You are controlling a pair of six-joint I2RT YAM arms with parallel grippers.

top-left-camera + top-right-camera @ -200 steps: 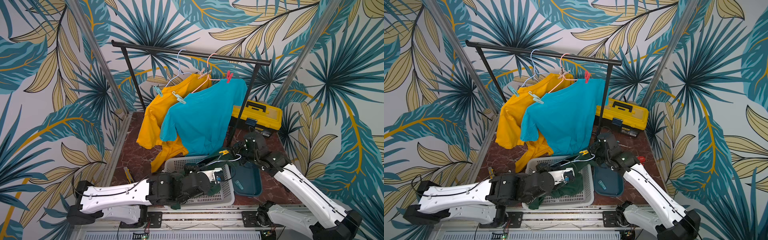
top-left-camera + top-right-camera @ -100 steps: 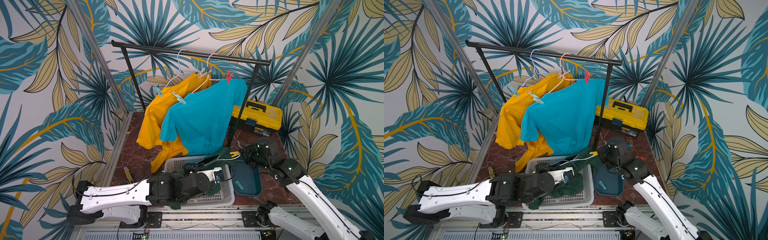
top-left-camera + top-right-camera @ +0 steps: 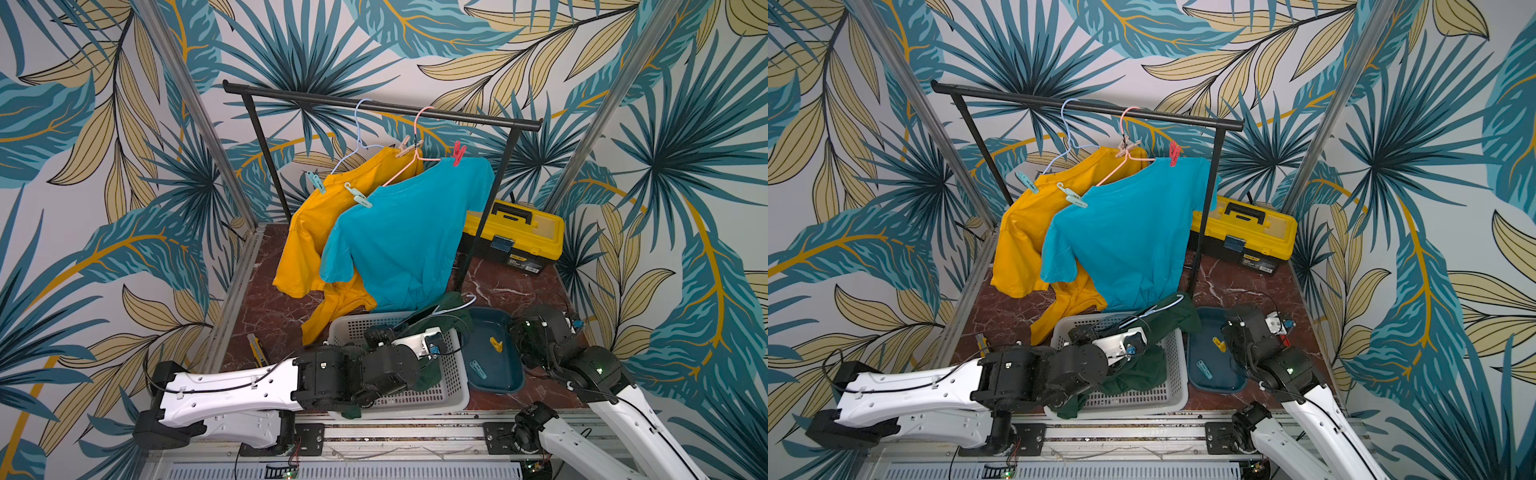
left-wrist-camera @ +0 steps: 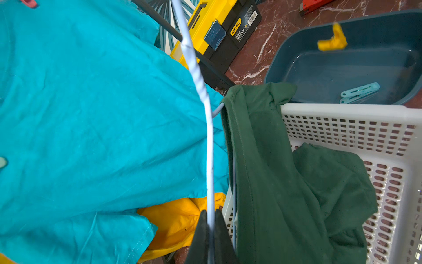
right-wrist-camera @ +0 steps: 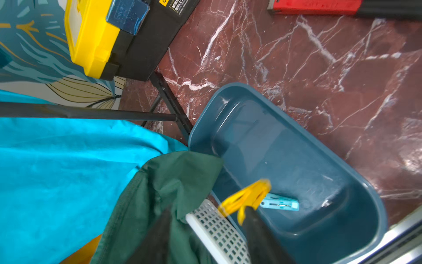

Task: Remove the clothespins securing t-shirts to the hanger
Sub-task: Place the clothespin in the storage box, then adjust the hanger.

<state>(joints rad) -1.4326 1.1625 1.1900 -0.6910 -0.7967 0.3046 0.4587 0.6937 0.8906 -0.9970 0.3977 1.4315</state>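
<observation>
So the right claw [image 5: 207,211] is spread open, yellow clothespin [image 5: 245,197] loose at one fingertip [image 5: 252,220] over the dark blue tray [image 5: 342,182], left claw [image 4: 210,213] clenched on the wire hanger [image 4: 209,137] of the green t-shirt [image 4: 262,171], and I'd let it fall clear by the teal clothespin [image 5: 279,203] before pulling away.

Top views look down; close wrist views share the tray [image 4: 331,75].
</observation>
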